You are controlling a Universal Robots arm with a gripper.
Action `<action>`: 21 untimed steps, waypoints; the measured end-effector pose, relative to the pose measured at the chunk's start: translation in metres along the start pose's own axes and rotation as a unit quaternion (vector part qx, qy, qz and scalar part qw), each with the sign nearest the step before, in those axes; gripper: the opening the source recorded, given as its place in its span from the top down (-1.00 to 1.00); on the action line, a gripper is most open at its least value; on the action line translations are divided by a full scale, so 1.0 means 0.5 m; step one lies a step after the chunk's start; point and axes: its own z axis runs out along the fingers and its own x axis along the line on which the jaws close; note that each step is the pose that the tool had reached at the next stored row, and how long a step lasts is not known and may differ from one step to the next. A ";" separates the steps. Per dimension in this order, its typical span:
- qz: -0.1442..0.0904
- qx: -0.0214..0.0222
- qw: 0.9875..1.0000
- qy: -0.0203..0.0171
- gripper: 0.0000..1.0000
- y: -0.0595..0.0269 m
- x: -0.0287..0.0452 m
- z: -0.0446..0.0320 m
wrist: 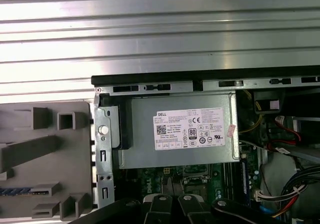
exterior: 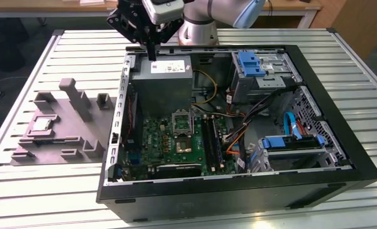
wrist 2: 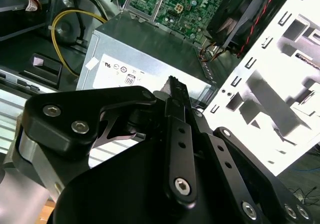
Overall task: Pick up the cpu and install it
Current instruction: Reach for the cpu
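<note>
Item: slatted metal tabletop, carrying an open black computer case across its middle; beside the case, toward the tabletop's edge on the exterior view's left, a grey fixture plate with upright blocks.

Within the case we list: a power supply box against the far wall; a green motherboard with its socket frame; a yellow cable; blue-tabbed drive cages.

The cpu: we take it to be the small pale square lying flat in a recess of the fixture plate; outside the case; well apart from the claw.

Arm: stands at the tabletop's far edge; claw points straight down above the far end of the power supply; the case's side wall stands between it and the fixture plate; its fingers are pressed together with nothing between them.
</note>
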 end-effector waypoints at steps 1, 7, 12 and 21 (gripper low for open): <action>0.000 0.000 1.000 0.000 0.79 0.000 0.000 0.000; 0.000 0.000 1.000 0.000 0.79 0.000 0.003 0.001; 0.000 0.000 1.000 0.000 0.79 0.000 0.005 0.003; 0.000 0.000 1.000 0.000 0.79 -0.001 0.010 0.005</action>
